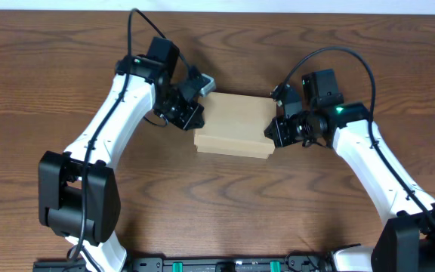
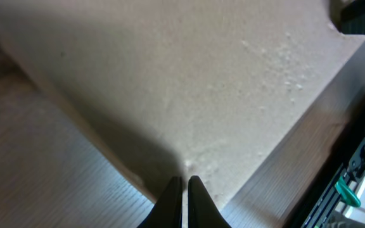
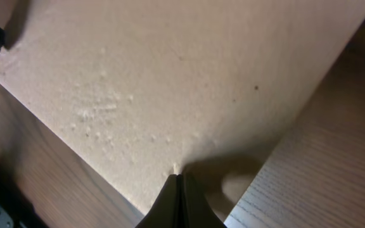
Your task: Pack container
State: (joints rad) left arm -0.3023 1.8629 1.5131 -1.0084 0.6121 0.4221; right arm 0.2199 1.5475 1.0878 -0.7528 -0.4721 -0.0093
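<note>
Tan cardboard container (image 1: 232,125) sits lid closed at mid wooden worktop (image 1: 51,60), left pincer (image 1: 197,115) fingers together with tips on its left top edge, right pincer (image 1: 272,131) likewise together on its right edge.

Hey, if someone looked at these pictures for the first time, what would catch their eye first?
First, the tan cardboard container lying flat in the middle of the dark wooden table, apparently closed. Next, how it is bracketed: the left gripper sits at its left end and the right gripper at its right end. In the wrist views both have their fingers drawn together, with the tips at the cardboard.
</note>
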